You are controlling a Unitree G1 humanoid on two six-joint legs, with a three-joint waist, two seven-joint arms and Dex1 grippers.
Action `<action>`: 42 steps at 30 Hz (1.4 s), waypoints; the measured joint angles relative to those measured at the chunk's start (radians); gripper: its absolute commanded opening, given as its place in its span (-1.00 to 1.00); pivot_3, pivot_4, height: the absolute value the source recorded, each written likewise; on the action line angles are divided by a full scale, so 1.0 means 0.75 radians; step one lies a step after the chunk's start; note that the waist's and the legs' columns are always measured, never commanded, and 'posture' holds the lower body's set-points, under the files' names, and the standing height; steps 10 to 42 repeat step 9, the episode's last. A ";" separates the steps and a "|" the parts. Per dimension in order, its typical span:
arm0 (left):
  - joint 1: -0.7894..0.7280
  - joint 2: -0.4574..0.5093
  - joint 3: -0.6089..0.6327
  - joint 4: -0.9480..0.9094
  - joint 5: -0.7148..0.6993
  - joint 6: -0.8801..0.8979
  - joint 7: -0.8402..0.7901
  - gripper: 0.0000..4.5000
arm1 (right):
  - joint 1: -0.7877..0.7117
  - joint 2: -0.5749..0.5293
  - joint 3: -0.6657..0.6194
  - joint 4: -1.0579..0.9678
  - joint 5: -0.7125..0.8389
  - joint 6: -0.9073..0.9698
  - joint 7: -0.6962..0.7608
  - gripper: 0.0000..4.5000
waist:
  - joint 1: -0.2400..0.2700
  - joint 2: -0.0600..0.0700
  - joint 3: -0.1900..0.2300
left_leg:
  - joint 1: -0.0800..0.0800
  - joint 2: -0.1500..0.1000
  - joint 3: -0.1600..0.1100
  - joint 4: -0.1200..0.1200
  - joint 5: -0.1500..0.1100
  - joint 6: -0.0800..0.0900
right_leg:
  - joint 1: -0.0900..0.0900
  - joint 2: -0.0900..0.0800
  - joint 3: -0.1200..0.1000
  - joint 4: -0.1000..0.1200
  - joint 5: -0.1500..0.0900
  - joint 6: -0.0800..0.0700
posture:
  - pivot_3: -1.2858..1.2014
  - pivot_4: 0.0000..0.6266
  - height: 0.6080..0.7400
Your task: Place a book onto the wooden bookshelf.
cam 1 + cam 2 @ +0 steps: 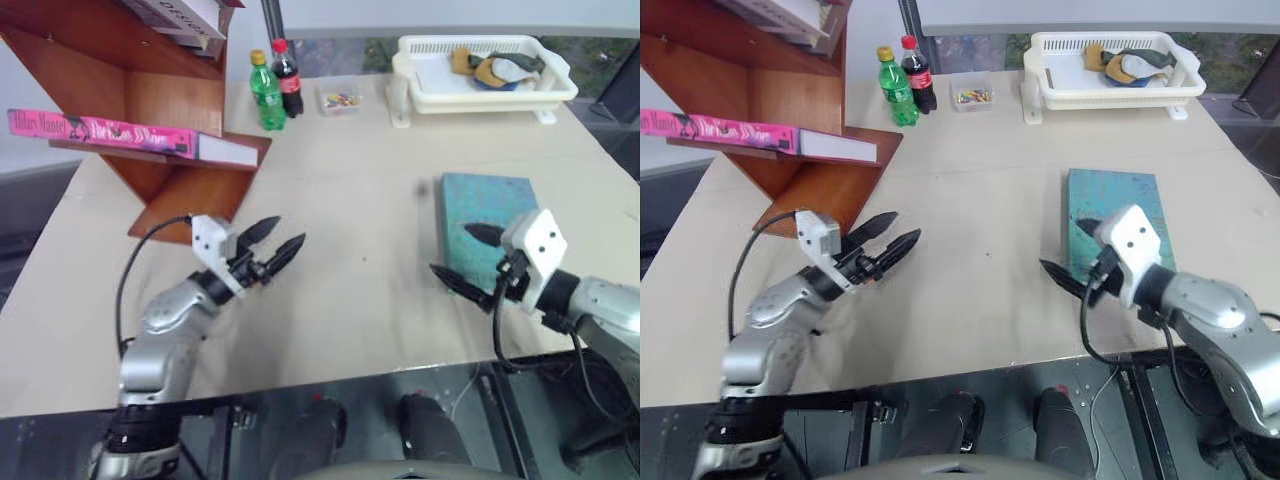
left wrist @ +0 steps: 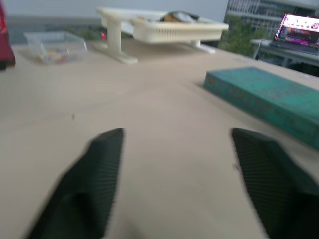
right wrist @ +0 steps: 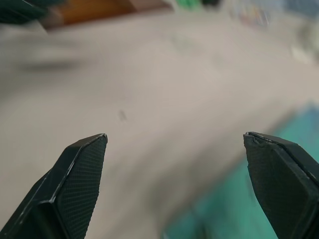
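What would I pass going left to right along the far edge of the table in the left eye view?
Green plastic bottle → dark cola bottle with red cap → small clear plastic box of coloured bits → white plastic basket tray.

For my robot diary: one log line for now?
pink paperback book: on reddish-brown wooden bookshelf | left gripper: open | right gripper: open

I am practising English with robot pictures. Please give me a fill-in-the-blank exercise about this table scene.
1. The pink book lies on a board of the wooden ____.
2. The right gripper is beside a book whose cover is ____.
3. Both grippers have their fingers ____; the left gripper holds nothing.
4. Next to the green bottle stands a dark bottle with a ____ cap.

Missing words: bookshelf; teal-green; open; red
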 measured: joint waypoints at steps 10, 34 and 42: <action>0.371 0.205 0.238 -0.072 -0.037 0.042 -0.140 0.96 | 0.502 -0.015 -0.481 -0.107 0.004 0.005 0.131 1.00 | 0.001 0.000 0.000 | 0.004 0.003 0.000 -0.001 -0.003 0.004 | 0.006 0.001 -0.002 -0.003 -0.001 0.001 | 0.03 -0.52 1.00; 0.371 0.205 0.238 -0.072 -0.037 0.042 -0.140 0.96 | 0.502 -0.015 -0.481 -0.107 0.004 0.005 0.131 1.00 | 0.001 0.000 0.000 | 0.004 0.003 0.000 -0.001 -0.003 0.004 | 0.006 0.001 -0.002 -0.003 -0.001 0.001 | 0.03 -0.52 1.00; 0.371 0.205 0.238 -0.072 -0.037 0.042 -0.140 0.96 | 0.502 -0.015 -0.481 -0.107 0.004 0.005 0.131 1.00 | 0.001 0.000 0.000 | 0.004 0.003 0.000 -0.001 -0.003 0.004 | 0.006 0.001 -0.002 -0.003 -0.001 0.001 | 0.03 -0.52 1.00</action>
